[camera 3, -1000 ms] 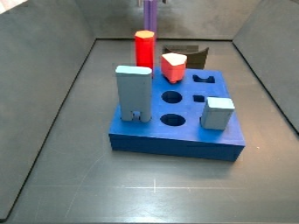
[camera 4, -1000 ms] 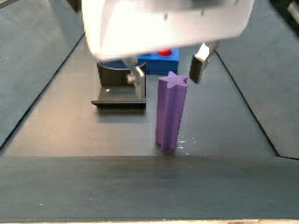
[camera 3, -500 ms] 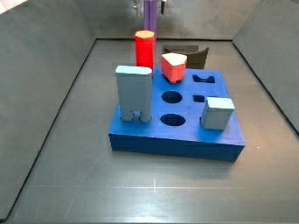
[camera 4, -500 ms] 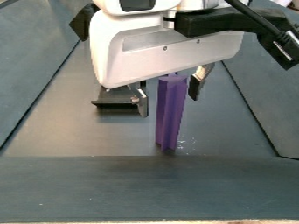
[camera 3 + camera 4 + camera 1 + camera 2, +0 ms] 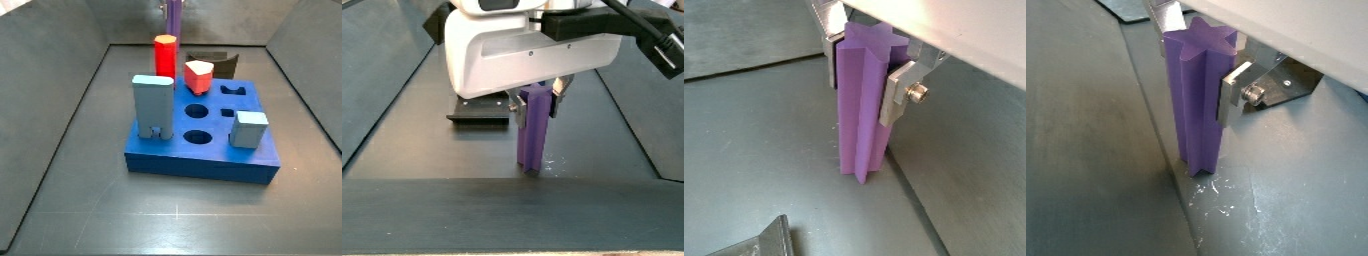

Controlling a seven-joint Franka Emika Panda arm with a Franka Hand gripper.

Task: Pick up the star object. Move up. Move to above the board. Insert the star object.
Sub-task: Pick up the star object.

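The star object [image 5: 863,115] is a tall slim purple prism with ridged sides, standing upright on the dark floor in both wrist views [image 5: 1196,105]. The gripper [image 5: 863,76] is shut on its upper part, with a silver finger [image 5: 898,92] pressed against each side. In a side view the star object [image 5: 533,135] stands under the white gripper body [image 5: 536,101], its foot still on the floor. In a side view the gripper [image 5: 173,6] and star object [image 5: 173,18] are at the far end, behind the blue board [image 5: 221,160].
On the board stand a red peg [image 5: 166,56], a tall light-blue block [image 5: 152,106], a red-and-white piece [image 5: 199,76] and a small light-blue cube [image 5: 250,129]. A dark open box [image 5: 214,62] lies behind the board and beside the star [image 5: 480,108]. Sloping walls enclose the floor.
The gripper came down over the star's top, and its fingers have closed in from a wide gap onto the star's sides. The star has not moved.
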